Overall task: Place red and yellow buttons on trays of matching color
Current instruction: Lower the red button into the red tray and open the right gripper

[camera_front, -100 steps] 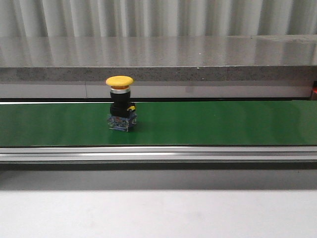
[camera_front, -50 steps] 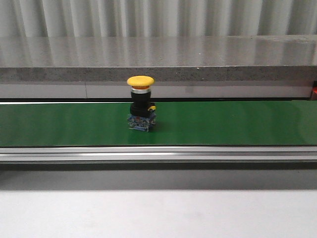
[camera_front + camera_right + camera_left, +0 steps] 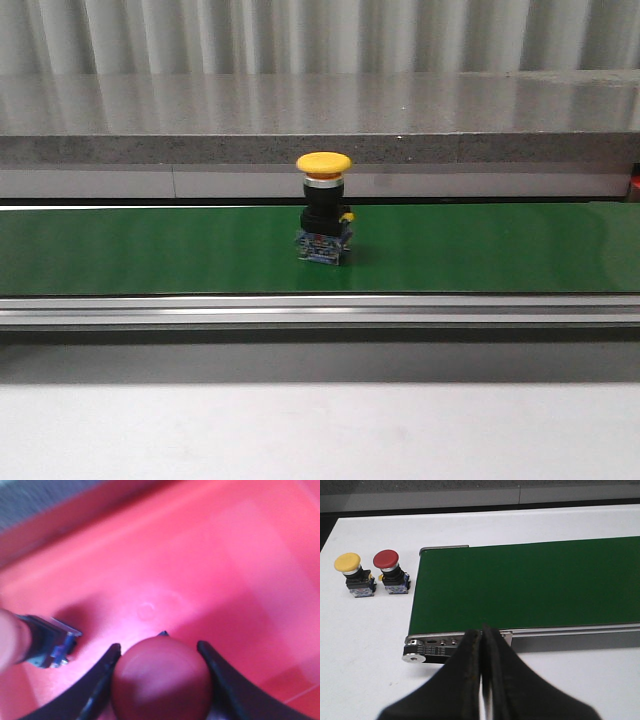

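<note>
A yellow button (image 3: pixel 324 210) stands upright on the green belt (image 3: pixel 500 250) in the front view. In the left wrist view, another yellow button (image 3: pixel 351 569) and a red button (image 3: pixel 390 566) stand side by side on the white table, off the belt's end. My left gripper (image 3: pixel 482 630) hangs shut and empty just before that end. My right gripper (image 3: pixel 159 647) is shut on a red button (image 3: pixel 161 680), low over the red tray (image 3: pixel 225 555). Another button (image 3: pixel 45 642) lies on its side in that tray. The yellow tray is out of view.
The belt's metal end roller and side rail (image 3: pixel 422 650) lie just ahead of my left fingers. A grey stone ledge (image 3: pixel 320 125) runs behind the belt, and its aluminium frame (image 3: pixel 320 312) runs along the near side.
The yellow button on the belt has travelled to the right, from left of centre to about the middle of the front view.
</note>
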